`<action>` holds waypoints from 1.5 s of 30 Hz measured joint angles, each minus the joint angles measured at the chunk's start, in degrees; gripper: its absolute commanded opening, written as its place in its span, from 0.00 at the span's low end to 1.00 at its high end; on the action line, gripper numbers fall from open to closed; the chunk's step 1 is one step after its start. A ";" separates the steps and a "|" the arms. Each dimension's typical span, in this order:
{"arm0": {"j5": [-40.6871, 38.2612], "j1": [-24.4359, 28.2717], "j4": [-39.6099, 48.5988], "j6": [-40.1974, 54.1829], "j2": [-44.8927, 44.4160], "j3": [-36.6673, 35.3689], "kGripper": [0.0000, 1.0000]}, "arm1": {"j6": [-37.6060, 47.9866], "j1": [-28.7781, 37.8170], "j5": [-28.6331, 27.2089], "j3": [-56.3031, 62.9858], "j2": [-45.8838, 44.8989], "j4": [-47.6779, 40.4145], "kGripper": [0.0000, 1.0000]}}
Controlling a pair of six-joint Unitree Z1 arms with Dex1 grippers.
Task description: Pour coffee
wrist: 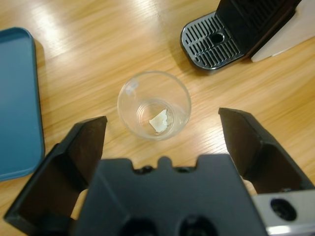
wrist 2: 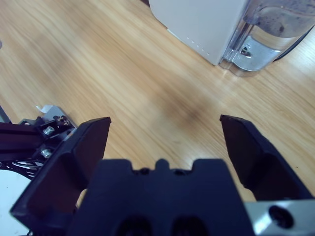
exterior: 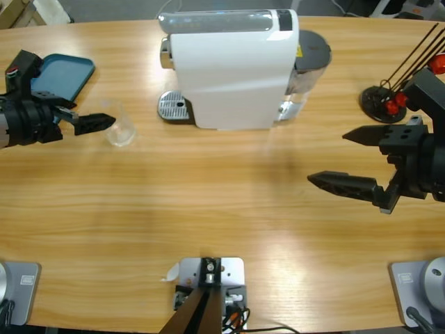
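A small clear glass (wrist: 154, 104) stands upright on the wooden table, left of the white coffee machine (exterior: 229, 69). It looks empty apart from a small white scrap at its bottom; the coffee is out of view. My left gripper (wrist: 162, 117) is open, its black jaws either side of the glass's near rim without touching it. In the high view the left gripper (exterior: 103, 123) comes in from the left edge, level with the glass (exterior: 119, 129). My right gripper (exterior: 327, 158) is open over bare table at the right, holding nothing. The right wrist view looks along it (wrist 2: 165, 120).
The machine's metal drip tray (exterior: 174, 106) lies just right of the glass. A blue tray (exterior: 62, 73) sits at the back left. The machine's clear water tank (wrist 2: 266, 39) is at its rear. A black capsule stand (exterior: 389, 97) with red capsules stands at the far right.
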 measured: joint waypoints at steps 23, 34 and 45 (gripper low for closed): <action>4.43 0.00 -7.64 0.00 9.47 0.47 0.99 | -0.24 0.00 0.75 0.00 0.00 0.00 1.00; 5.54 0.00 -11.94 -0.33 13.49 0.90 0.97 | -0.24 0.00 0.92 0.00 0.10 -0.01 1.00; 5.54 -0.21 -13.29 -2.03 13.58 4.21 0.73 | -0.51 0.00 1.32 0.00 0.68 -0.18 1.00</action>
